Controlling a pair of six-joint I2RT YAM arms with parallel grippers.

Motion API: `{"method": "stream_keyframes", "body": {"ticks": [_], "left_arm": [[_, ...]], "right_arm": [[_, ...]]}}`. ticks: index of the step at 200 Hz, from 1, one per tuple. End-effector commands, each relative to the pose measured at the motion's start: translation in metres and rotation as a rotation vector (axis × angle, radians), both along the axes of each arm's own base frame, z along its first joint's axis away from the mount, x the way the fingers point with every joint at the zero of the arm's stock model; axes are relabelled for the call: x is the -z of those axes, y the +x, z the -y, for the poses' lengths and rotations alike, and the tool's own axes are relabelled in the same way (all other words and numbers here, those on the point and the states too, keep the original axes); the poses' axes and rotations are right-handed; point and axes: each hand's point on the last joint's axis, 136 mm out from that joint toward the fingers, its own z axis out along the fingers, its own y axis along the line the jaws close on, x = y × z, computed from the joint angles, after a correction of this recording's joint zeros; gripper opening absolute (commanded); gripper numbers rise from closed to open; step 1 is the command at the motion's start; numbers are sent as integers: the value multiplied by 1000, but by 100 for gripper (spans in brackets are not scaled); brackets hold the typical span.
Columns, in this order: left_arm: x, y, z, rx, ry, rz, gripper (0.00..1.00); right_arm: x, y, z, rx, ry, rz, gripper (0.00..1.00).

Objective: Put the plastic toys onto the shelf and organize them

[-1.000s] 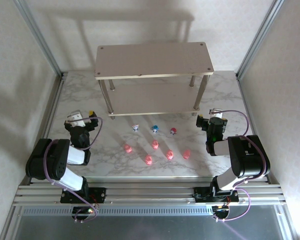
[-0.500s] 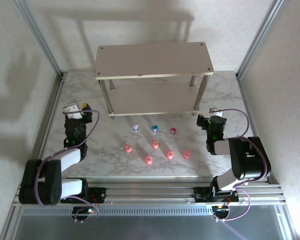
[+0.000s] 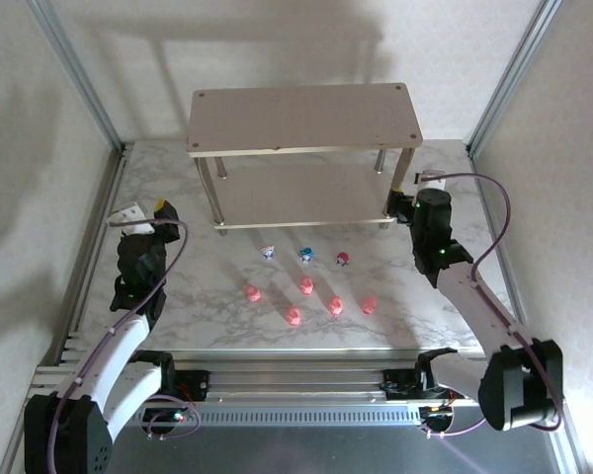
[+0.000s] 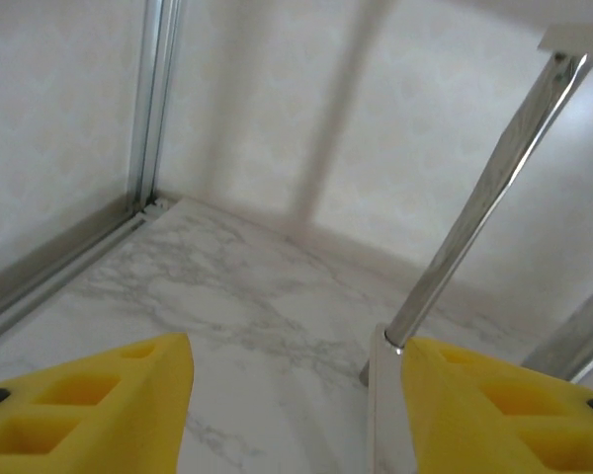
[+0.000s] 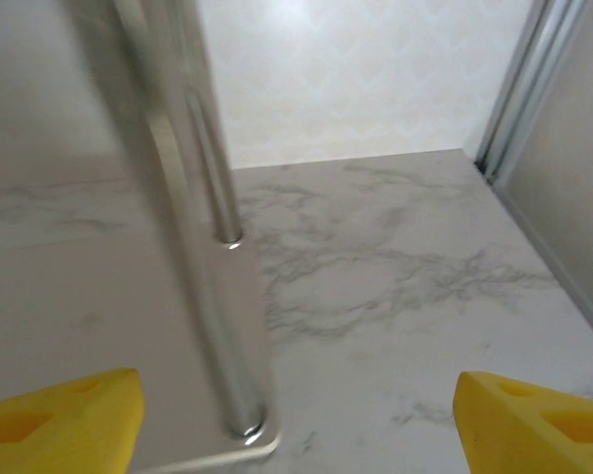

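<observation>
The shelf [image 3: 301, 117] stands at the back of the table, its lower board [image 3: 296, 197] bare. In front of it, a whitish-blue toy [image 3: 268, 252], a blue one [image 3: 305, 255] and a red one [image 3: 343, 259] form a row, with several pink toys [image 3: 305, 285] nearer me. My left gripper [image 3: 146, 209] hovers open left of the shelf; in its wrist view the yellow fingers [image 4: 89, 405] frame bare marble, and the shelf's front-left leg [image 4: 484, 188] rises by the right finger. My right gripper [image 3: 412, 188] is open at the shelf's front-right corner [image 5: 247, 439], which lies between its fingers [image 5: 539, 425].
Aluminium frame posts [image 3: 74, 69] and pale walls close in the table on both sides. Marble tabletop [image 3: 208, 296] lies open left of the toys and between each gripper and the nearest toy. The arm bases sit on the rail [image 3: 296, 380] at the near edge.
Both arms have unfolded from their tucked poses. The left gripper has moved left and back; the right gripper has moved back to the shelf's front-right corner. The toys have not moved.
</observation>
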Motion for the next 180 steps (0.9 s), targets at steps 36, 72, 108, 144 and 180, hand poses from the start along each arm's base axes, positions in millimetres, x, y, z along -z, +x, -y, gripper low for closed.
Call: {"method": "stream_keyframes", "body": {"ticks": [36, 72, 108, 144, 180], "left_arm": [[18, -10, 10, -23, 10, -136, 57], [20, -12, 14, -15, 15, -158, 57], [27, -8, 22, 3, 30, -202, 55], [27, -6, 30, 21, 60, -213, 56], [27, -3, 32, 30, 98, -234, 56]], "right_arm": [[61, -84, -41, 53, -5, -434, 72], [85, -107, -75, 51, -30, -519, 67], [114, -111, -117, -15, 80, -603, 57], [132, -105, -134, -10, 85, -634, 57], [146, -95, -148, -6, 80, -660, 58]]}}
